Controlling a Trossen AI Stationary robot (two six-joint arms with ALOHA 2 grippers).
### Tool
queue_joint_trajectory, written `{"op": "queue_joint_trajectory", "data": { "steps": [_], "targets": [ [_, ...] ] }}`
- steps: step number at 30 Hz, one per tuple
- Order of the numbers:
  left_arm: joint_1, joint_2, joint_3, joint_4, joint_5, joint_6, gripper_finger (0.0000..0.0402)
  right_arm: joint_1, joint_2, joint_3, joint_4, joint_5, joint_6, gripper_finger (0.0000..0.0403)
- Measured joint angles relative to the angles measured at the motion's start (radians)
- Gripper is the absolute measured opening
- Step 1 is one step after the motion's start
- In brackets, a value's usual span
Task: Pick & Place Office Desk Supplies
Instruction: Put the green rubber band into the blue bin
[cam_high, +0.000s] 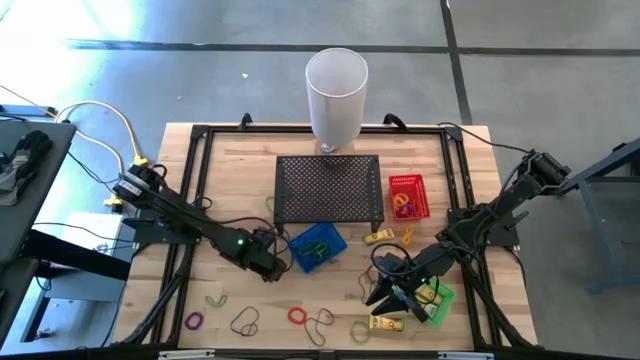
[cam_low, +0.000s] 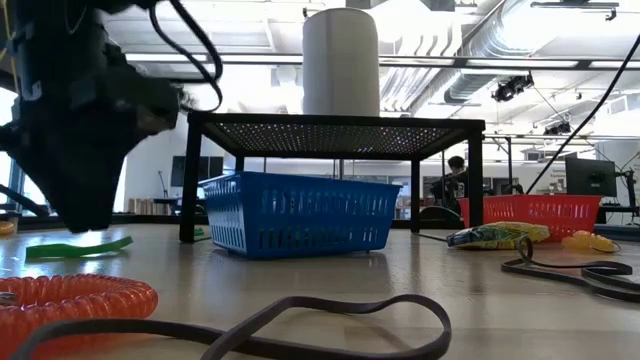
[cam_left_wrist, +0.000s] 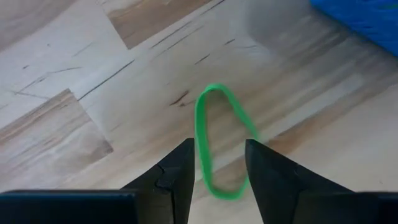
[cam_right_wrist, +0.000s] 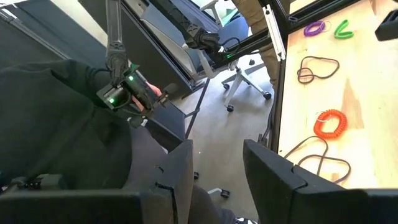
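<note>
A bright green band (cam_left_wrist: 200, 134) lies flat on the wood just left of the blue basket (cam_high: 318, 246). My left gripper (cam_left_wrist: 219, 144) points down over it, open, one finger on either side of the band's near end and a little above it (cam_low: 78, 215). Near the front right, my right gripper (cam_high: 392, 292) is open and holds nothing. It points about level off the table's near edge (cam_right_wrist: 216, 146), beside a green basket (cam_high: 440, 302). More bands lie along the front: green (cam_high: 216, 298), purple (cam_high: 194, 321), dark (cam_high: 245, 321) and an orange coil (cam_high: 297, 316).
A black mesh stand (cam_high: 330, 188) sits mid-table with a white cylinder (cam_high: 337, 95) behind it. A red basket (cam_high: 408, 195) stands to its right. Yellow pieces (cam_high: 378, 237) (cam_high: 385, 322) lie near my right gripper. A seated person (cam_right_wrist: 74, 124) is beyond the near edge.
</note>
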Motion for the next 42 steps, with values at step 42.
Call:
{"op": "queue_joint_trajectory", "data": {
  "steps": [42],
  "targets": [
    [-0.023,-0.083,0.06,-0.038,-0.023,0.064,0.0,-0.002,0.0,0.0,-0.021,0.052,0.0,0.0128]
  ]
}}
